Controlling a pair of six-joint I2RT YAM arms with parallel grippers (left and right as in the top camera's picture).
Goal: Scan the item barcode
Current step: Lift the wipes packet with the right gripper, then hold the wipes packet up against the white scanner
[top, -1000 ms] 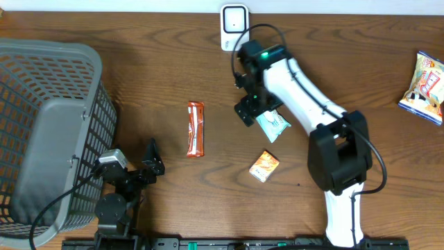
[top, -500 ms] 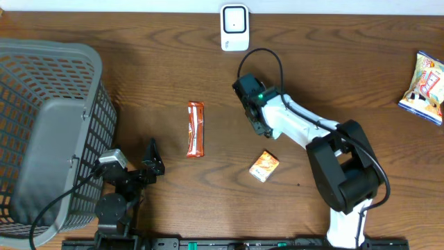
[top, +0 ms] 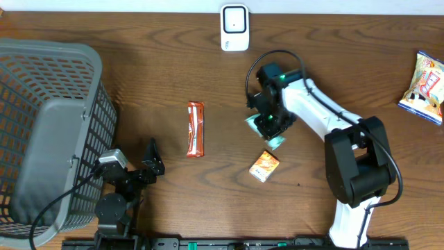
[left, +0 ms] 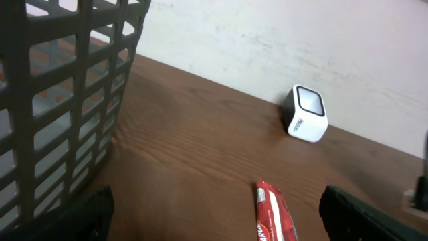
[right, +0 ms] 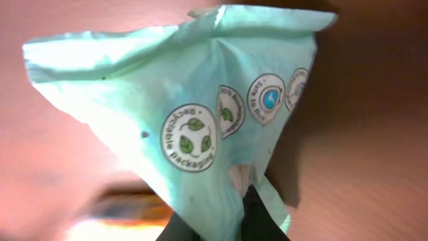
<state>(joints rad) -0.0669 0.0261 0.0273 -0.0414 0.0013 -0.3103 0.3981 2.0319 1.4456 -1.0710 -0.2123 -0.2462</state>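
Centre of the overhead frame: right gripper [top: 268, 123], spread wide a second ago over the mint-green packet [top: 277, 142], now clenched on it, with the packet's edges showing beneath the wrist. Top centre: barcode scanner [top: 234, 28], well apart. Lower left: left gripper [top: 154, 158], fingers spread, beside the basket [top: 41, 83].
Left wrist view: scanner upper right; red snack bar [left: 274, 213] bottom centre, untouched.
Right wrist view: packet fills the frame, pinched at its lower fold. The grasp looks secured; the carry to the scanner remains.

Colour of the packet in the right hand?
Mint green packet with round white-and-green icons; right wrist view shows it best.
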